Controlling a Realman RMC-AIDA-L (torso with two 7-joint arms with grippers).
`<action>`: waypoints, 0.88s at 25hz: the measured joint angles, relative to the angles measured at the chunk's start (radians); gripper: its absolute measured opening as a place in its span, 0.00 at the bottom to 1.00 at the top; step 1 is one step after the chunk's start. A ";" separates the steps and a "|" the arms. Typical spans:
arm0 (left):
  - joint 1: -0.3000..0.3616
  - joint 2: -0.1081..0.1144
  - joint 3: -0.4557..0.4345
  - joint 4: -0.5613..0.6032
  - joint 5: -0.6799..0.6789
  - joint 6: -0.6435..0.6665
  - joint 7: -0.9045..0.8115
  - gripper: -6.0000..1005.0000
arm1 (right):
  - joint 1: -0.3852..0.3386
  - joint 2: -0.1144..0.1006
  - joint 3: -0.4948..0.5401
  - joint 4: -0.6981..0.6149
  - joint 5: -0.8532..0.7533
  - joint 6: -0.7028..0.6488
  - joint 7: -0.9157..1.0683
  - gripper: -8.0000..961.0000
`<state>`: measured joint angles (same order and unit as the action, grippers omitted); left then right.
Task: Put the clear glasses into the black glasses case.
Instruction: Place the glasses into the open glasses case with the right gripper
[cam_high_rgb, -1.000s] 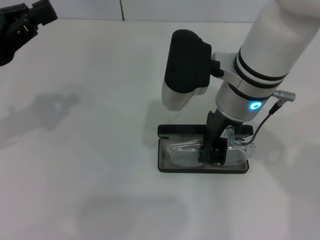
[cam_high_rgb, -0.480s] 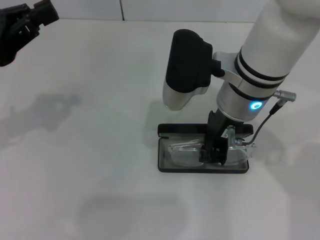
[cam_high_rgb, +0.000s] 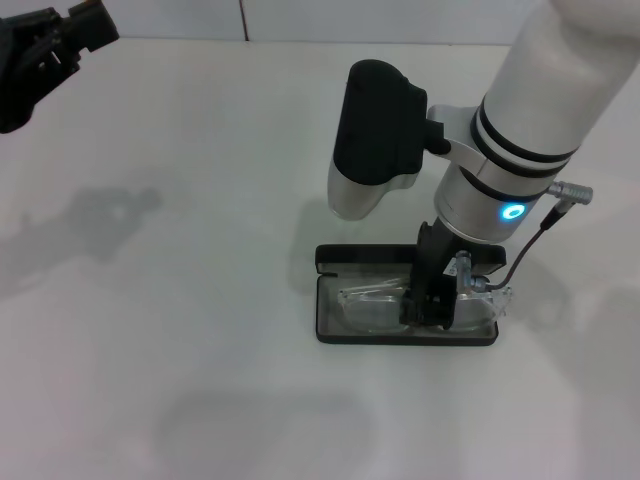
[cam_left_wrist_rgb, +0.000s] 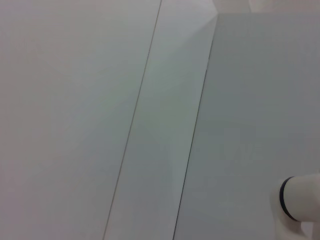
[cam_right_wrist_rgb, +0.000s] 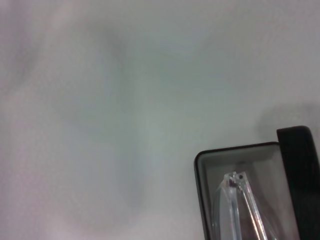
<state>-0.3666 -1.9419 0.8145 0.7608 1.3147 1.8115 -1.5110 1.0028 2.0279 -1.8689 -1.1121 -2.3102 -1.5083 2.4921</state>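
One pair of clear glasses (cam_high_rgb: 415, 302), colourless transparent plastic with wraparound lenses and thin curved arms, lies inside the black glasses case (cam_high_rgb: 330, 325), a flat rectangular matte black hinged case with rounded corners and a grey lining. That case sits open on the white tabletop (cam_high_rgb: 200, 300), its lid standing up along the edge farther from the robot. The glasses run along the case's length; their end on the robot's right reaches the case's right rim and pokes slightly past it.

Directly over the middle of the case, the right gripper (cam_high_rgb: 428, 308) reaches down from its white arm, black fingers clenched on the clear glasses near their middle, with a lens showing on either side of the fingers. In the right wrist view, one corner of the case (cam_right_wrist_rgb: 235, 165) shows its grey lining, with a folded end of the glasses (cam_right_wrist_rgb: 240, 200) resting within the rim.

Far from the case, toward the tabletop's far edge on the robot's left, the left gripper (cam_high_rgb: 85, 25) hangs in the air; it is nearly closed. No readable writing shows on the case.
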 joint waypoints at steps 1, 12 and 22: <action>0.000 0.000 0.000 0.000 0.000 0.000 0.000 0.08 | 0.000 0.000 0.000 0.000 0.000 0.000 0.000 0.13; 0.001 0.000 0.000 0.000 0.001 0.000 0.000 0.08 | 0.000 0.000 0.000 0.000 0.002 0.002 -0.001 0.22; 0.005 -0.001 0.000 -0.001 0.003 0.000 0.000 0.09 | -0.008 0.000 0.000 -0.035 0.004 -0.004 0.000 0.29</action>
<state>-0.3620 -1.9430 0.8145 0.7599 1.3177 1.8115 -1.5109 0.9950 2.0279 -1.8685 -1.1469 -2.3063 -1.5123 2.4924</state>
